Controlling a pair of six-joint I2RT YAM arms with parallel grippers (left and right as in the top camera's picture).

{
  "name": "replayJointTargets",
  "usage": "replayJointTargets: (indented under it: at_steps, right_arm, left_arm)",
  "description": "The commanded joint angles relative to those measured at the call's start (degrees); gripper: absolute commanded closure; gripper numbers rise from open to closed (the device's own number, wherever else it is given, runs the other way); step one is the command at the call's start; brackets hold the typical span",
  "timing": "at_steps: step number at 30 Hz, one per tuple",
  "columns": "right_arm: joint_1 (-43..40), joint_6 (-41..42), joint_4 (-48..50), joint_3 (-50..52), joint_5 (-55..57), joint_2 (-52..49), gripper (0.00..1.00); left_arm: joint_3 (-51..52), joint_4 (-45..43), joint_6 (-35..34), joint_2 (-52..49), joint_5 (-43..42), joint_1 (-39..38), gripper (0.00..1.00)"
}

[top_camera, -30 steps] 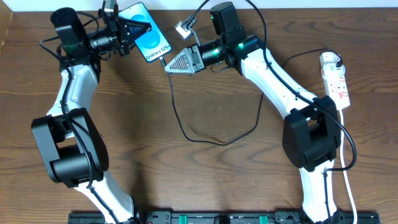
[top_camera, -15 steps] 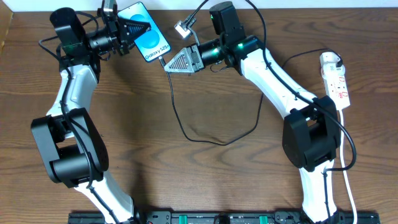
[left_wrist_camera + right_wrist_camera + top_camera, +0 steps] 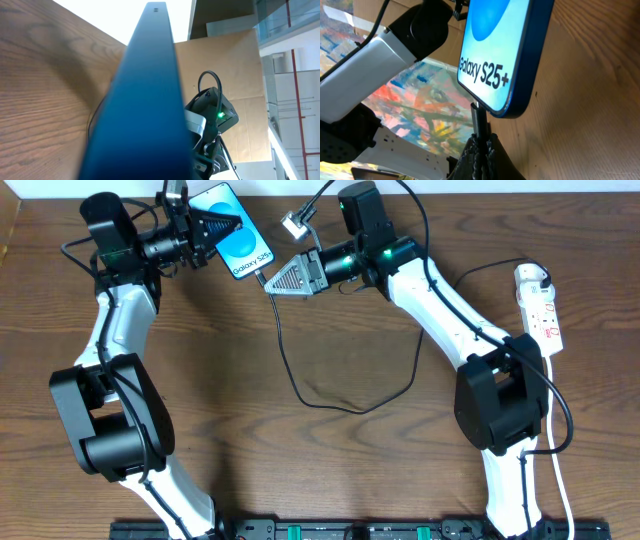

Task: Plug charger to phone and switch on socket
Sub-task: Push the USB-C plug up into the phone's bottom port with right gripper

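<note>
**Desk:** What's the frame?

**Photographer:** The right claw (image 3: pixel 274 282), pinched fully shut, grips the small plug tip (image 3: pixel 479 119) of the long, thin black charger cable (image 3: pixel 290 370).

**Desk:** And where is the tip?

**Photographer:** It meets the bottom edge of the blue-framed rectangular smartphone (image 3: pixel 502 55), whose bright blue screen reads "Galaxy S25+". Whether it is seated all the way, I cannot tell.

**Desk:** Who steadies the handset?

**Photographer:** The left claw (image 3: pixel 225 225), closed tight on the smartphone's middle, holds it tilted over the brown wood-grain table (image 3: pixel 380 470).

**Desk:** How should the push go?

**Photographer:** By my reading, straight along the smartphone's long axis, with the left claw bracing against it. Any sideways lean risks bending the plug tip or levering the handset loose.

**Desk:** And the rest of the job?

**Photographer:** The narrow white plastic power strip (image 3: pixel 541 308), with red switch marks, lies well apart at the table's right edge. I judge its switch to be the step left.
</note>
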State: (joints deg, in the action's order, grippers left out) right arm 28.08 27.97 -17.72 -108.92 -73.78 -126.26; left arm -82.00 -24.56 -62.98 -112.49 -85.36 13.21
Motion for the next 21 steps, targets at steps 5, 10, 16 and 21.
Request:
replayJointTargets:
  at_steps: [5,10,16,21]
  right_arm:
    - [0.5,2.3,3.5,-0.2,1.2,1.8,0.99]
    - [0.7,5.7,7.4,-0.2,1.2,1.8,0.99]
    - [0.8,9.0,11.6,-0.2,1.5,1.8,0.99]
    - [0.9,9.7,11.7,-0.2,3.5,1.8,0.99]
  left_arm:
    - [0.0,-0.4,1.5,1.1,-4.7,-0.3,0.93]
    - [0.0,-0.4,1.7,1.1,-4.7,-0.3,0.92]
    - [0.0,-0.4,1.7,1.1,-4.7,-0.3,0.93]
    - [0.0,-0.4,1.7,1.1,-4.7,-0.5,0.92]
